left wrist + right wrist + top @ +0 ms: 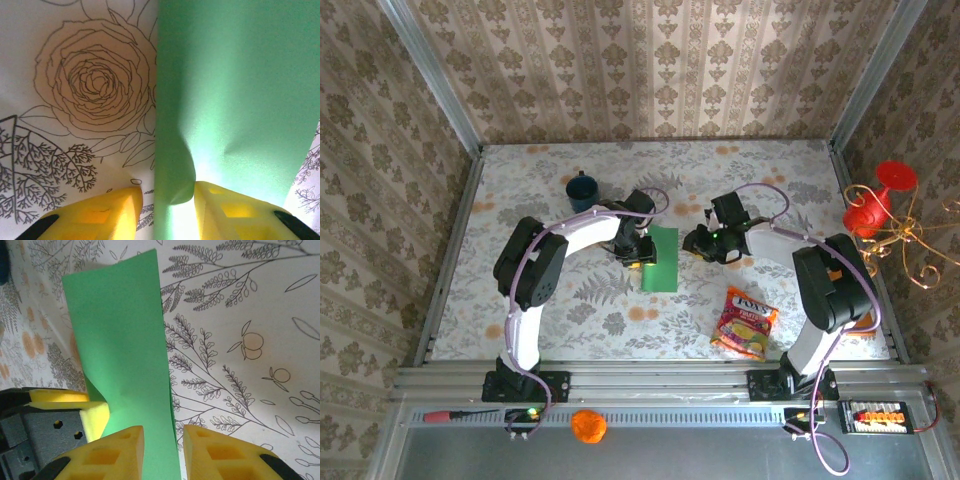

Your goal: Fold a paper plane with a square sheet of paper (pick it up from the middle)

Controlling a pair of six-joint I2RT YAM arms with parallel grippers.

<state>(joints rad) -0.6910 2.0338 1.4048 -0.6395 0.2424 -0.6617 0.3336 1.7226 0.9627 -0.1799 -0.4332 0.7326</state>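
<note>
The square sheet of paper (661,260) lies on the floral bench (770,170) midway between the two arms, showing as a long, narrow green rectangle (a darker under-layer peeks out along one side in the right wrist view, so it looks doubled over). The left jaws sit at its left long edge. In the left wrist view the yellow fingers (115,212) stand apart, and the sheet's (235,90) edge runs up through the gap with a small buckled bulge of green between them; they are released, not clenched. The right jaws sit just beside the sheet's right edge in the top view. From their own wrist camera the fingers (220,452) are narrowly parted, with one border of the sheet (120,330) leading into the gap, not pinched. A blue mug (582,190) stands on the far side of the left jaws. A colourful snack packet (746,322) lies nearer the right arm's base, well apart from the sheet.
</note>
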